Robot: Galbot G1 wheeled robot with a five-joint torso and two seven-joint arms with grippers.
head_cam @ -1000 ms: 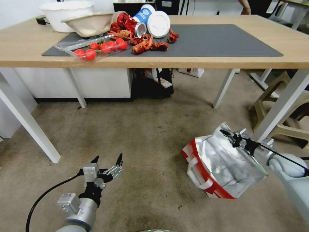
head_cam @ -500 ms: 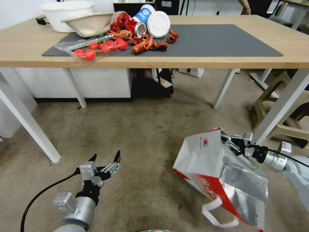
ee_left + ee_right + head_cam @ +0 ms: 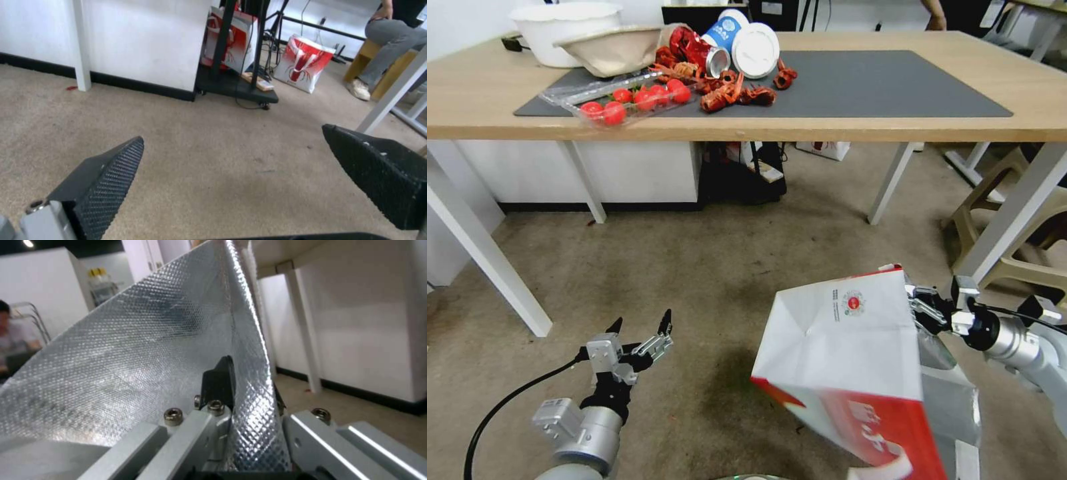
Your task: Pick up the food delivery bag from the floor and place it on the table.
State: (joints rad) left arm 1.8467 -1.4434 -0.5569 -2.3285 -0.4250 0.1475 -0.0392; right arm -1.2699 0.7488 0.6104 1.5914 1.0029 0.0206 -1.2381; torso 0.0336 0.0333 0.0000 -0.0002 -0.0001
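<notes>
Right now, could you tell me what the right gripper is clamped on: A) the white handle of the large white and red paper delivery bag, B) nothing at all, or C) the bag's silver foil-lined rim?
C: the right gripper pinches the foil-lined rim of the delivery bag.

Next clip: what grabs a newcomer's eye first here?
The food delivery bag, hanging tilted in the right gripper, which pinches its foil-lined edge above the floor. Next, the red food scraps strewn on the table. The left gripper hovers open, low.
</notes>
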